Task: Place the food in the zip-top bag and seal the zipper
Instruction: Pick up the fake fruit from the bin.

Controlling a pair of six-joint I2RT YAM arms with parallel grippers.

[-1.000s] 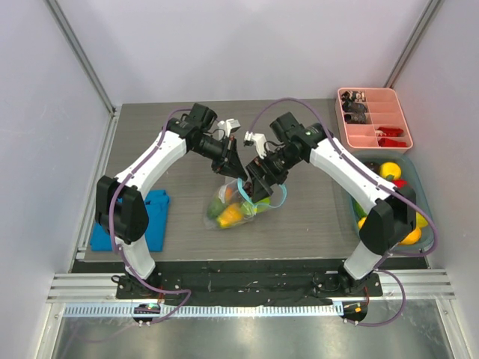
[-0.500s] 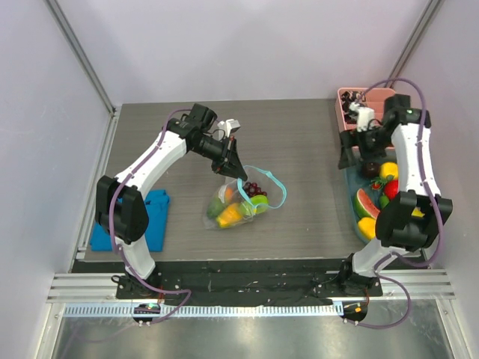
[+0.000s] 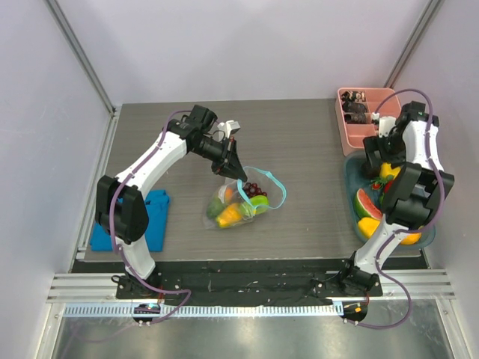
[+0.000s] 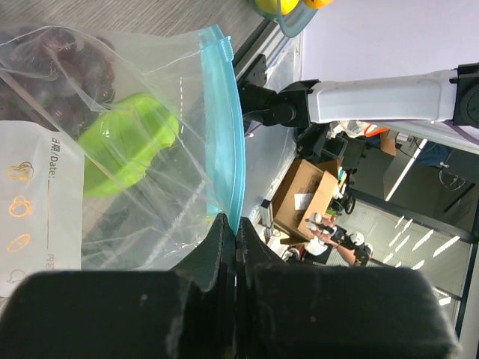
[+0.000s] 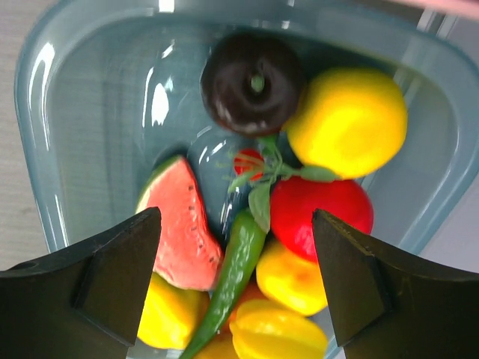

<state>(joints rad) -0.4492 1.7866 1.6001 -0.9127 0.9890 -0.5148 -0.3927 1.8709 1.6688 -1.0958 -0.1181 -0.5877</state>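
A grey wood-grain table point(image 3: 314, 217) stands between pale walls. On it the left gripper point(image 4: 236, 232) has its jaws pinched tight on the zipper point(image 4: 228, 127), at one end of the teal strip, so it holds the bag point(image 3: 224, 209) by a corner of its mouth. The mouth gapes, and the strip curves round in a loop on the bag's right side. Inside the bag lie a green fruit point(image 4: 123, 146), dark grapes point(image 3: 254, 188) near the mouth, and orange and yellow pieces deeper in. Well right of the bag, the right gripper point(image 5: 236, 224) hangs with its jaws wide apart and nothing between them, over a blue-grey tub point(image 5: 45, 149). Right under it in the tub lie a watermelon slice point(image 5: 179, 224) and a green chili point(image 5: 232, 277), touching. A red fruit point(image 5: 322, 209) lies just beside the chili, with a lemon point(image 5: 348, 123) and a dark fruit point(image 5: 251, 82) beyond and more yellow pieces nearer the arm. A pink tray point(image 3: 343, 120) sits right of the bag and farther back. A blue cloth point(image 3: 153, 217) lies left of the bag at the table's edge.
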